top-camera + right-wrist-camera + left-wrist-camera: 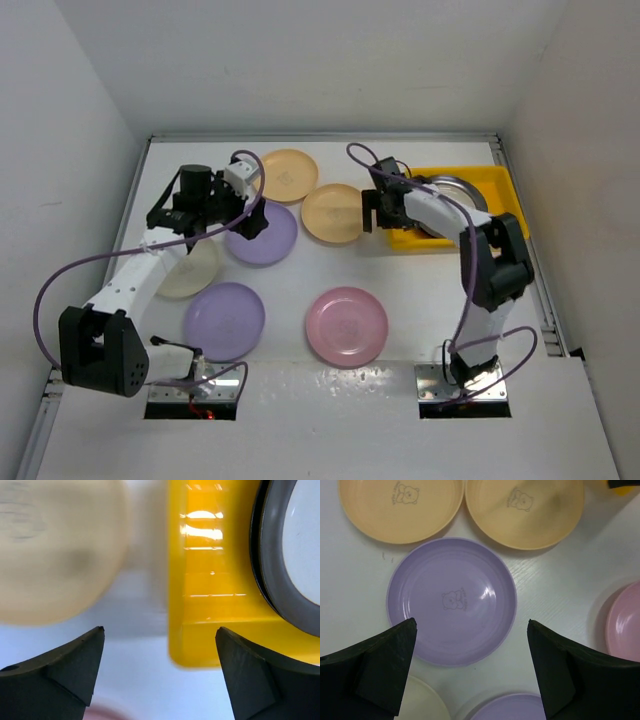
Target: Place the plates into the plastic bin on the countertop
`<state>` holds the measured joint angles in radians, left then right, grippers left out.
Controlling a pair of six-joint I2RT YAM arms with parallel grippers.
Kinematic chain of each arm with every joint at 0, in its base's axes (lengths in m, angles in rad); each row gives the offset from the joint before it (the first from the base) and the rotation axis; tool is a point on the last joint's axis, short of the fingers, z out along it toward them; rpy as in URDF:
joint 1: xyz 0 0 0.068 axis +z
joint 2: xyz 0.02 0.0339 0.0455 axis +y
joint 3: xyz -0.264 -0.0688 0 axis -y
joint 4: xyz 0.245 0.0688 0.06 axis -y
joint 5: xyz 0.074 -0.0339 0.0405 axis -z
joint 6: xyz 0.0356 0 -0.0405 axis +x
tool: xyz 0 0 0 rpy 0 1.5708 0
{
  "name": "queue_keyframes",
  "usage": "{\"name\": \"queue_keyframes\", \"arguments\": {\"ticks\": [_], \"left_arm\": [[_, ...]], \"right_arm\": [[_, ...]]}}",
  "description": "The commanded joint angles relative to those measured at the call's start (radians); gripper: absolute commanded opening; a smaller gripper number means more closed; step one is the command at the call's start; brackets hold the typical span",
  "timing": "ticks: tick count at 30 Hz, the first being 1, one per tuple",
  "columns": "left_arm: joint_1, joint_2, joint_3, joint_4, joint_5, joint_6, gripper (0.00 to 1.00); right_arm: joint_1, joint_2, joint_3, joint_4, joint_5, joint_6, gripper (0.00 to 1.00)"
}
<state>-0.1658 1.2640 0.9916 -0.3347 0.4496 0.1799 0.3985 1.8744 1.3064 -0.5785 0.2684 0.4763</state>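
The yellow plastic bin (497,185) stands at the back right of the white countertop (420,290) and holds a dark metal-rimmed plate (458,190). On the countertop lie two pale orange plates (288,175) (333,212), two lavender plates (270,240) (224,320), a pink plate (346,326) and a cream plate (190,270). My left gripper (250,217) is open and empty above the far lavender plate (451,600). My right gripper (377,212) is open and empty, its tips (160,630) over the bin's near left corner (210,580), between the bin and an orange plate (55,545).
White walls close in the countertop on the left, back and right. A metal edge strip (545,300) runs along the right side. The right arm's links (490,260) rise beside the bin's front. Purple cables loop from both arms.
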Motion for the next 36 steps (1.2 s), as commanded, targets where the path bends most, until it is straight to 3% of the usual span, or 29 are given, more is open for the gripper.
{"name": "queue_keyframes", "arguments": {"ticks": [1,2,3,5,6,7,8,9,10,14,18,20,21,22,23,25,28,31,36], "left_arm": [[0.032,-0.040,-0.001,-0.018,-0.093,-0.023,0.92],[0.043,-0.040,0.008,-0.042,-0.214,-0.023,0.92],[0.043,-0.040,0.022,-0.076,-0.283,-0.023,0.92],[0.099,0.032,0.076,-0.229,-0.350,0.038,0.90],[0.115,0.060,0.096,-0.286,-0.350,0.061,0.89],[0.127,0.081,0.113,-0.338,-0.350,0.081,0.89],[0.138,0.116,0.125,-0.424,-0.350,0.120,0.87],[0.138,0.126,0.125,-0.453,-0.350,0.141,0.87],[0.147,0.126,0.125,-0.481,-0.350,0.168,0.87],[0.158,0.060,0.061,-0.552,-0.331,0.300,0.86],[0.167,-0.049,-0.082,-0.552,-0.380,0.300,0.86],[0.192,-0.106,-0.114,-0.543,-0.393,0.270,0.86],[0.192,-0.124,-0.135,-0.543,-0.413,0.259,0.86],[0.205,-0.152,-0.136,-0.532,-0.422,0.236,0.86],[0.221,-0.163,-0.145,-0.532,-0.422,0.227,0.86],[0.248,-0.176,-0.134,-0.532,-0.431,0.211,0.86],[0.288,-0.176,-0.088,-0.521,-0.431,0.179,0.86],[0.359,-0.123,-0.018,-0.486,-0.440,0.150,0.86],[0.489,0.037,0.096,-0.466,-0.408,0.141,0.90]], "right_arm": [[0.045,-0.228,-0.022,0.067,-0.050,-0.054,0.91],[0.054,-0.306,-0.059,0.084,-0.089,-0.088,0.82],[0.060,-0.384,-0.093,0.100,-0.198,-0.109,0.65],[0.104,-0.452,-0.249,0.089,-0.255,-0.127,0.19],[0.117,-0.471,-0.298,0.065,-0.250,-0.119,0.19],[0.132,-0.472,-0.352,0.011,-0.261,-0.110,0.26],[0.143,-0.477,-0.411,-0.013,-0.264,-0.079,0.38],[0.149,-0.485,-0.444,-0.011,-0.264,-0.056,0.61],[0.160,-0.497,-0.473,-0.003,-0.296,-0.047,0.68],[0.218,-0.526,-0.665,0.112,-0.310,0.010,0.72],[0.246,-0.511,-0.740,0.187,-0.317,0.059,0.64],[0.278,-0.508,-0.791,0.232,-0.301,0.096,0.54],[0.292,-0.512,-0.809,0.239,-0.290,0.103,0.47],[0.299,-0.526,-0.812,0.226,-0.232,0.129,0.28],[0.304,-0.556,-0.814,0.215,-0.212,0.136,0.16],[0.316,-0.605,-0.808,0.175,-0.175,0.146,0.00],[0.296,-0.756,-0.759,0.117,-0.137,0.121,0.00],[0.202,-0.909,-0.626,0.092,-0.141,0.096,0.00],[-0.074,-0.864,-0.348,0.074,-0.207,0.041,0.00]]}}
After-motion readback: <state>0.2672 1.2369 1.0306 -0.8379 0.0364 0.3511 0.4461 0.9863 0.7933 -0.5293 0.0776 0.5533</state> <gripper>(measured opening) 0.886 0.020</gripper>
